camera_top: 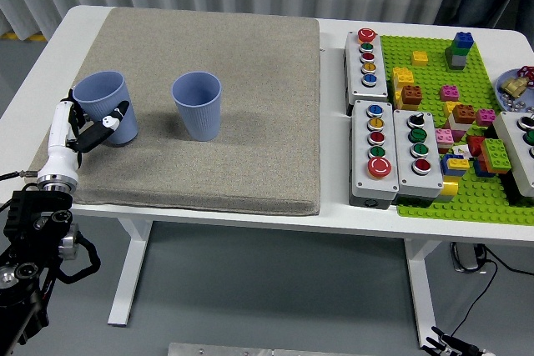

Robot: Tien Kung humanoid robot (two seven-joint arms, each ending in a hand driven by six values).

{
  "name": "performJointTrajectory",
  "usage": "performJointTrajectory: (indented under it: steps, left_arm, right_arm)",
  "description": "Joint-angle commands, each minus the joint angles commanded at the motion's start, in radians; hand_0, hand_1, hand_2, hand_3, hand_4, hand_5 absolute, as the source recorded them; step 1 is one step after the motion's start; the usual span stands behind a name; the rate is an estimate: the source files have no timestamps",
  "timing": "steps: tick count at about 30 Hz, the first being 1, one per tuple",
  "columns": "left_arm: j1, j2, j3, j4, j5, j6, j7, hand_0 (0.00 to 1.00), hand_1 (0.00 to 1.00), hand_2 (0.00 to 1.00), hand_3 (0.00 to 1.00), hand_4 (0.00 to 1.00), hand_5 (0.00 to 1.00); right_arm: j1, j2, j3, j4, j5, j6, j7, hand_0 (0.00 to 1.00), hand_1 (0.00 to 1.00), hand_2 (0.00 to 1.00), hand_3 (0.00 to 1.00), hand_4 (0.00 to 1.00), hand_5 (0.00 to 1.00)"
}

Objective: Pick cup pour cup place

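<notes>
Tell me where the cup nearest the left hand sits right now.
In the head view, that blue cup tilts at the grey mat's left edge, with the left hand against it and the second blue cup upright to its right.

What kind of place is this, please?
Probably a robotics test lab: a white table holds push-button control boxes, a green brick baseplate, and a grey mat with two blue cups.

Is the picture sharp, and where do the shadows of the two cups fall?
Head view: sharp throughout, evenly lit, no glare; the left cup and right cup each cast a soft shadow leftward on the grey mat; the left hand shows no motion blur.
</notes>
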Motion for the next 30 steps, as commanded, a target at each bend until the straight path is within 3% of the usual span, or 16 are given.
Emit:
performJointTrajectory:
  steps: [8, 15, 30]
  left_arm:
    - [0.004, 0.003, 0.009, -0.007, -0.021, 0.010, -0.015, 0.424, 0.461, 0.518, 0.518, 0.675, 0.168]
    - [0.015, 0.025, 0.023, -0.055, -0.009, 0.011, -0.011, 0.429, 0.460, 0.517, 0.522, 0.678, 0.174]
    - [0.033, 0.128, 0.064, -0.214, 0.021, 0.008, 0.007, 0.434, 0.464, 0.517, 0.524, 0.646, 0.118]
  right_arm:
    - [0.000, 0.000, 0.000, 0.000, -0.001, 0.000, 0.000, 0.761, 0.694, 0.733, 0.616, 0.221, 0.187]
    - [0.000, -0.001, 0.000, 0.000, 0.001, -0.001, 0.000, 0.761, 0.695, 0.733, 0.616, 0.221, 0.187]
    - [-0.002, -0.004, 0.006, 0.000, -0.006, -0.001, 0.000, 0.761, 0.694, 0.733, 0.616, 0.221, 0.187]
